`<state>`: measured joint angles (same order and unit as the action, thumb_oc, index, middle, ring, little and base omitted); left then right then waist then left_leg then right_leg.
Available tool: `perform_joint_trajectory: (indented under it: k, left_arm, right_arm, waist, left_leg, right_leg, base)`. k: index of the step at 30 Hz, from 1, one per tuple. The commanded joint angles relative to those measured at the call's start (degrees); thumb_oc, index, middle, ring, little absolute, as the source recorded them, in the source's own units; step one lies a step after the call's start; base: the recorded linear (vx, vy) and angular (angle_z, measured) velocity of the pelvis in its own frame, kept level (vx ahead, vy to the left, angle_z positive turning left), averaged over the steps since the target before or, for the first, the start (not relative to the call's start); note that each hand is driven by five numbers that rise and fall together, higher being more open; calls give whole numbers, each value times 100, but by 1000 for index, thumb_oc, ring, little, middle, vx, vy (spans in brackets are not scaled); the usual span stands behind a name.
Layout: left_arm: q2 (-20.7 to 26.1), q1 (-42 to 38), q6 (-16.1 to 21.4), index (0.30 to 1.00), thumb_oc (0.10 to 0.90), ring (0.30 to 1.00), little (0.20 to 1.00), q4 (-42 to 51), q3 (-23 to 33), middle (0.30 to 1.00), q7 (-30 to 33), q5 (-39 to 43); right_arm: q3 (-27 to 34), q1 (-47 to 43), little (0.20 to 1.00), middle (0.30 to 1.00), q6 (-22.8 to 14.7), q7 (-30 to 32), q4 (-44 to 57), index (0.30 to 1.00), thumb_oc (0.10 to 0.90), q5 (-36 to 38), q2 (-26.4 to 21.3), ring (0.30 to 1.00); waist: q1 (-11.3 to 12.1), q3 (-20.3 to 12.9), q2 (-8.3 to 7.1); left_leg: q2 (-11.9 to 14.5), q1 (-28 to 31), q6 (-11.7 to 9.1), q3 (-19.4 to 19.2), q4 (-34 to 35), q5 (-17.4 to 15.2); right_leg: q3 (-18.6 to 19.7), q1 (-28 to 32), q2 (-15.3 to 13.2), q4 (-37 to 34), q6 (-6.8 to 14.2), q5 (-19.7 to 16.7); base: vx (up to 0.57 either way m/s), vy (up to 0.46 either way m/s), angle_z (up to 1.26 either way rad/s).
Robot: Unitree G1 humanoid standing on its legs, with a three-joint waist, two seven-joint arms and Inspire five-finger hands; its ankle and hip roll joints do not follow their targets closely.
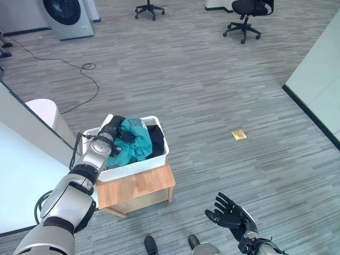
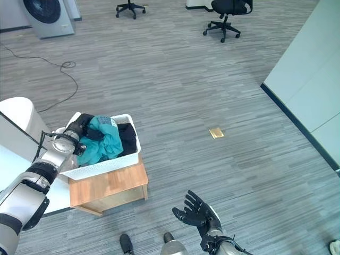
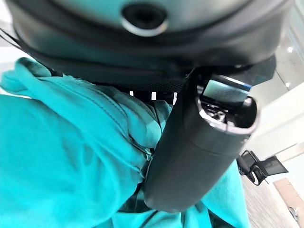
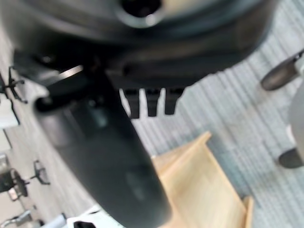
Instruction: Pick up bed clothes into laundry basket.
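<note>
The left arm reaches forward over the white perforated plastic laundry basket (image 1: 139, 164), which sits on a low light-wooden stool (image 1: 139, 187). The dark left hand (image 1: 113, 134) rests inside it, thumb and fingers closed on the crumpled teal bed cloth (image 1: 135, 141); a black garment (image 1: 155, 139) lies beside that cloth in the basket. The right hand (image 1: 229, 214) hovers low over the grey carpet floor (image 1: 223, 90), fingers spread wide and holding nothing, well apart from the basket.

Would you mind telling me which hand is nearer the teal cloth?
Left. The left hand is in the basket, against the teal cloth. The right hand is open above the floor, well clear of it.
</note>
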<state>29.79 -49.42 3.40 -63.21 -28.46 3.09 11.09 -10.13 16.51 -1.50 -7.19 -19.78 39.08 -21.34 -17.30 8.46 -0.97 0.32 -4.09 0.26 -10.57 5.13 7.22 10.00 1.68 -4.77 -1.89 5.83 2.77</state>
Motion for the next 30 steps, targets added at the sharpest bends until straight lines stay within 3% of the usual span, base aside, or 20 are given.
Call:
perform_joint_trajectory:
  k: [1,7,8,9,10,17,26,29,30]
  left_arm:
    - [247,-920,417,300,400,300,300,-361,324,300,240,15]
    - [298,-1214,396,300,400,300,300,-427,-92,300,166,-474]
    - [320,-1259,398,448,499,448,448,-442,-157,448,150,-551]
    - [348,-1290,384,858,772,858,858,-472,-192,858,121,-576]
    - [383,-1324,368,900,800,900,900,-552,-214,900,129,-663]
    - [907,-1700,432,900,800,900,900,-479,-377,900,167,-697]
    - [1086,-2035,469,900,800,900,900,186,-861,900,-219,-526]
    - [1352,-1974,620,900,800,900,900,1724,-1379,900,-559,-786]
    - [1557,-1563,715,900,800,900,900,2638,-1188,900,-515,-371]
  right_arm:
    - [6,-256,900,900,-553,-185,397,900,800,133,-65,900]
    - [-184,-376,900,900,-553,-266,438,900,800,181,-99,900]
    - [-204,-405,900,900,-554,-281,447,900,800,165,-109,900]
    - [-239,-421,900,900,-548,-302,465,900,800,165,-125,900]
    - [-316,-454,900,900,-542,-338,480,900,800,174,-129,900]
    - [-530,-469,900,900,-510,-469,522,900,800,187,-121,900]
    - [-524,-487,900,900,-440,-555,469,900,800,62,-206,900]
    - [-353,-368,900,900,-437,-622,478,900,800,-48,-209,900]
    - [-220,-249,900,900,-467,-658,497,900,800,-59,-185,900]
  waist:
    - [132,-244,-393]
    - [95,-261,-431]
    - [97,-238,-438]
    - [95,-232,-437]
    - [84,-220,-453]
    - [153,-238,-442]
    - [341,-284,-133]
    - [489,-286,-67]
    - [627,-273,-67]
  left_leg:
    - [340,-208,-396,-311,-13,-446]
    - [379,-399,-402,-418,-13,-437]
    - [386,-395,-404,-463,-13,-443]
    - [383,-390,-405,-485,-13,-449]
    - [381,-392,-403,-505,-13,-460]
    - [423,-283,-402,-602,-13,-546]
    - [329,-105,-387,-456,-13,-615]
    - [294,-55,-372,-320,-13,-635]
    - [267,-44,-360,-212,-13,-633]
  right_leg:
    - [-141,-955,-79,-311,517,-813]
    - [-94,-1212,-47,-311,553,-888]
    - [-78,-1235,-48,-311,568,-897]
    - [-71,-1245,-43,-311,572,-901]
    - [-57,-1275,-30,-311,589,-912]
    - [56,-1268,11,-311,615,-913]
    - [-182,-981,-125,-311,618,-777]
    - [-326,-836,-174,-311,608,-713]
    - [-427,-746,-210,-311,586,-675]
  base:
    - [-55,-15,-16]
    - [-21,14,-14]
    - [0,36,-11]
    - [0,31,-12]
    - [4,20,-13]
    - [41,0,-16]
    - [56,14,2]
    - [51,-5,16]
    - [17,-44,28]
